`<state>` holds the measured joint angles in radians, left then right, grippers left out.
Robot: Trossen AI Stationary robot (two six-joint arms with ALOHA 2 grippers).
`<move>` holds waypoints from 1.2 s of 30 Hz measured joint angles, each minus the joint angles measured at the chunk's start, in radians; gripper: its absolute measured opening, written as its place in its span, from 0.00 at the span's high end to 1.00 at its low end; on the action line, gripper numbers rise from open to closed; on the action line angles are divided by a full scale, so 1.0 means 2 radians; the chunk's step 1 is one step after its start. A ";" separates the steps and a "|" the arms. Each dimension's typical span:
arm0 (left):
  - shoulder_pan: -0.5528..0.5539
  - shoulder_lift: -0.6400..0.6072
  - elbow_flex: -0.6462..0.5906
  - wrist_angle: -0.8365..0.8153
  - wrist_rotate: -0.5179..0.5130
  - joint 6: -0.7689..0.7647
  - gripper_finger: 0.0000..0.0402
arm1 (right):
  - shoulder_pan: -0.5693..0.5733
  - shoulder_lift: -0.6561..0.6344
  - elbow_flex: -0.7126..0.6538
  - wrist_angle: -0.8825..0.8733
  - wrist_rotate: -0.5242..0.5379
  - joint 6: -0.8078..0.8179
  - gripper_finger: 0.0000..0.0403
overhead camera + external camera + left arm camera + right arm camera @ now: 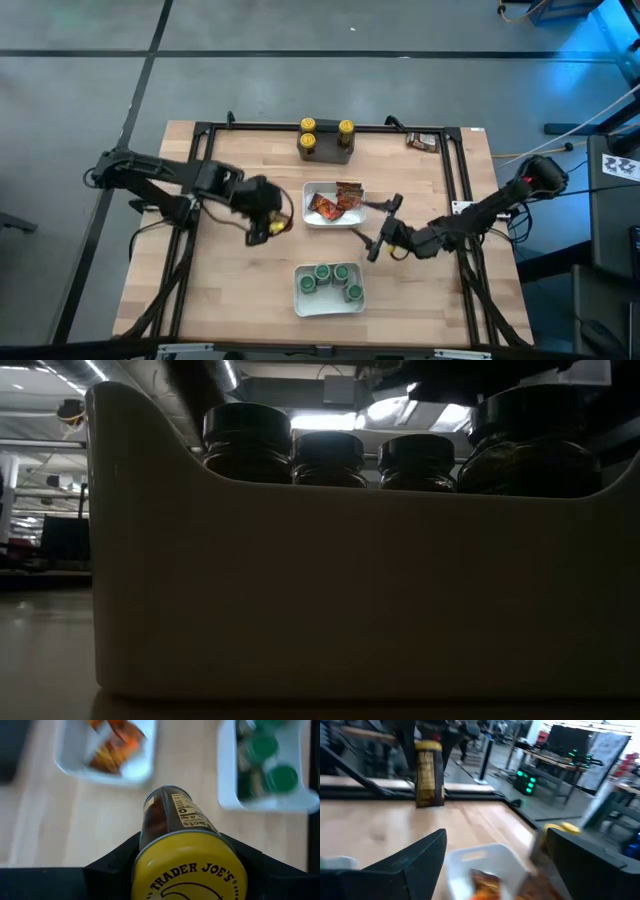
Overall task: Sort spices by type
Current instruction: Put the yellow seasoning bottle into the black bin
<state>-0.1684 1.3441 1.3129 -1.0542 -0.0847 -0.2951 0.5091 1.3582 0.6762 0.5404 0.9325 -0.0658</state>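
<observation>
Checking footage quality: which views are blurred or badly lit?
Low view: backlit, the white tray and jars in shadow. Left wrist view: yellow-lidded jar sharp, trays behind it blurred. Right wrist view: tray and table smeared. High view: evenly lit.

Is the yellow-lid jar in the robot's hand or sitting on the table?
In its hand: the left end effector grips the jar on both sides, above the table.

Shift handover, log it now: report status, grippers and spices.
Left gripper shut on a yellow-lid jar, left of the sachet tray. Right gripper open beside that tray. Green-lid jars trayed; one sachet loose at back right.
</observation>
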 joint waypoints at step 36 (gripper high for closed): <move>0.308 0.409 0.450 -0.053 0.004 0.216 0.49 | -0.335 -0.098 0.000 -0.334 -0.203 0.008 0.15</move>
<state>0.4468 2.1616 2.2119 -1.1593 -0.0760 0.1375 -0.1618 1.1622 0.6758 -0.1276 0.5267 -0.0494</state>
